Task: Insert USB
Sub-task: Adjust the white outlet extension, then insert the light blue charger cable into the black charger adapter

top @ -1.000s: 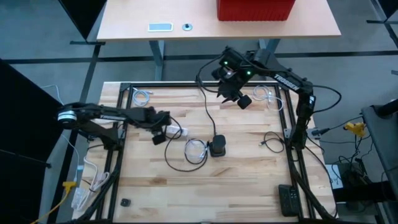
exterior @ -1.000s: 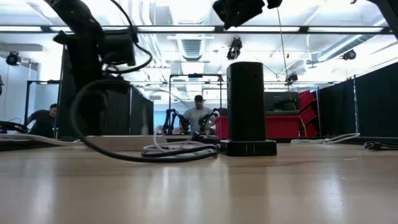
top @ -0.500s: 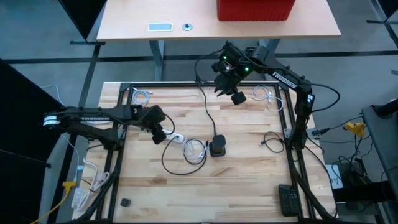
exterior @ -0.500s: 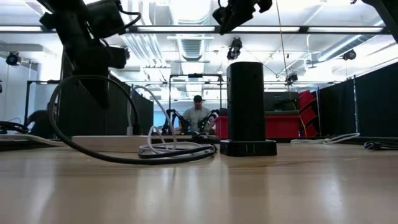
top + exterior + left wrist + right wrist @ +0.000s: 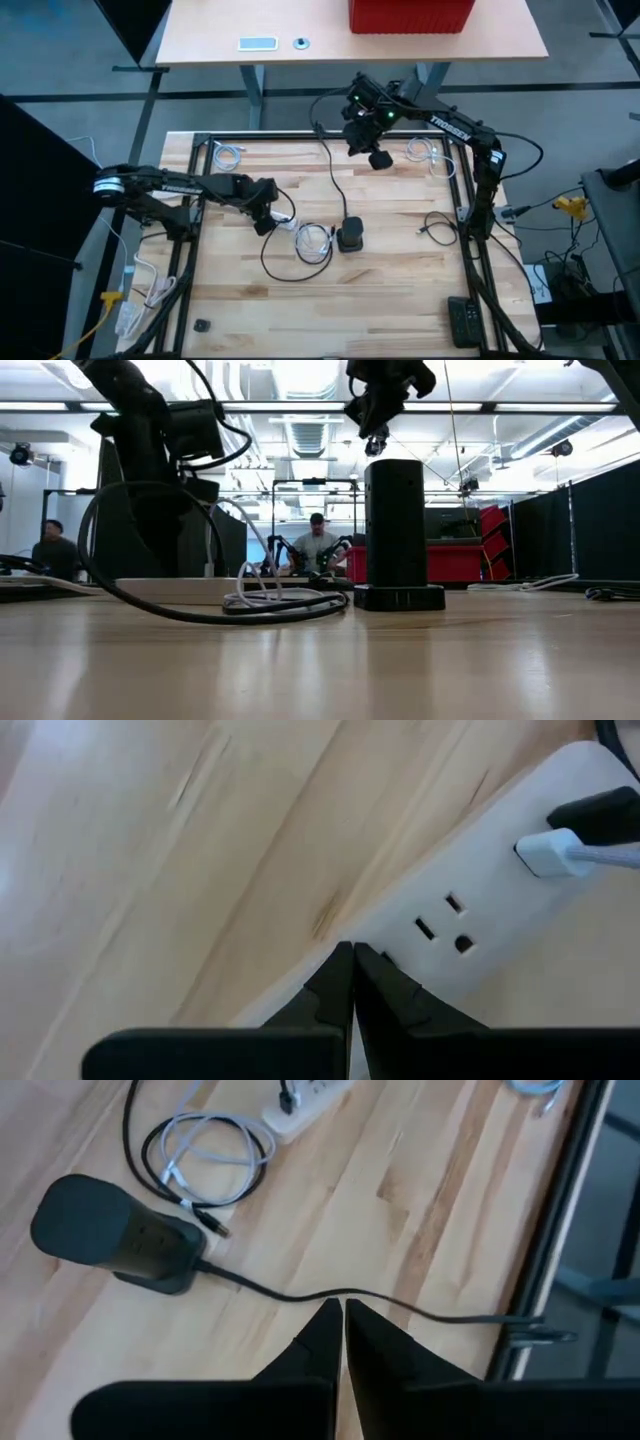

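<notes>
A white power strip (image 5: 285, 219) lies flat on the wooden table, left of a white coiled cable (image 5: 313, 241) and an upright black tower (image 5: 350, 236). In the left wrist view the strip (image 5: 470, 910) shows an outlet and, at one end, a white plug (image 5: 548, 854) beside a black one. My left gripper (image 5: 264, 207) is shut, its tips (image 5: 352, 956) at the strip's long edge. My right gripper (image 5: 374, 152) is shut and empty, high above the table's far middle. Its wrist view shows the tower (image 5: 110, 1230) and the coil (image 5: 205, 1155), whose dark connector end (image 5: 215, 1228) lies loose on the table. My left gripper's shut fingertips (image 5: 340, 970) stand at the power strip's long edge (image 5: 385, 955), beside an outlet, coming down at a slant. Whether they touch the strip, I cannot tell.
A black cord (image 5: 330, 1292) runs from the tower's base toward the table's far edge. Small cable coils lie at the far left (image 5: 229, 155) and far right (image 5: 421, 151), and a short cable at the right (image 5: 437, 227). A black metal frame (image 5: 458, 180) borders the table.
My left gripper has lifted a little and come back down, ending slightly farther toward the table's right edge, at the power strip. My right gripper has moved a little toward the table's far left and has turned. The left has stayed shut; the right has closed.
</notes>
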`<move>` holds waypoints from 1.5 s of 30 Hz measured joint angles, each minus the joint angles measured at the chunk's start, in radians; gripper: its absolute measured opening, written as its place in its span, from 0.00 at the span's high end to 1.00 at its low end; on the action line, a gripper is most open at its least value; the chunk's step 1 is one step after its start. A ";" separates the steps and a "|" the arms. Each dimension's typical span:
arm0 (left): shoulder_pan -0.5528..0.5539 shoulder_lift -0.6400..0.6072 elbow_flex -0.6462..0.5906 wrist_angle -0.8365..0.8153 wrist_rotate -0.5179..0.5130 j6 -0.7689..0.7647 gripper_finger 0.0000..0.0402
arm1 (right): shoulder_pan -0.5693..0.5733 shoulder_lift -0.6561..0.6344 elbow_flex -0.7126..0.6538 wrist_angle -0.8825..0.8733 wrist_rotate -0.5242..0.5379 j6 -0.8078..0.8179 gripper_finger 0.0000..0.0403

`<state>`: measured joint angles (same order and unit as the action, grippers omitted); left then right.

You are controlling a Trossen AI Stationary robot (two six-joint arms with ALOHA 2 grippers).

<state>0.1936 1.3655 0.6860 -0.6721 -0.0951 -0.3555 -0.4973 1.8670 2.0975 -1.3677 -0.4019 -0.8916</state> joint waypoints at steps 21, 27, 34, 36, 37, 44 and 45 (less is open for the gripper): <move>-0.004 -0.165 0.019 -0.412 0.019 -0.163 1.00 | -0.001 0.000 -0.060 0.047 0.004 0.073 1.00; -0.012 -0.239 0.072 -0.380 -0.024 -0.129 1.00 | -0.001 -0.001 -0.066 0.069 0.008 0.078 1.00; -0.031 -0.317 0.111 -0.194 -0.132 0.020 1.00 | 0.000 -0.003 -0.091 0.127 0.008 0.090 1.00; -0.030 -0.330 0.114 -0.077 -0.174 0.110 1.00 | 0.000 -0.002 -0.109 0.157 0.008 0.088 1.00; -0.029 -0.335 0.120 -0.029 -0.192 0.152 1.00 | -0.001 -0.002 -0.117 0.176 0.008 0.083 1.00; 0.025 -0.302 0.353 -0.040 -0.271 0.202 1.00 | 0.000 0.000 -0.176 0.343 0.009 0.017 1.00; 0.054 -0.284 0.416 -0.107 -0.256 0.173 1.00 | 0.000 0.000 -0.182 0.363 0.009 0.016 1.00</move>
<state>0.2480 1.0820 1.1024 -0.7788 -0.3512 -0.1828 -0.4976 1.8671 1.9155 -1.0051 -0.3924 -0.8756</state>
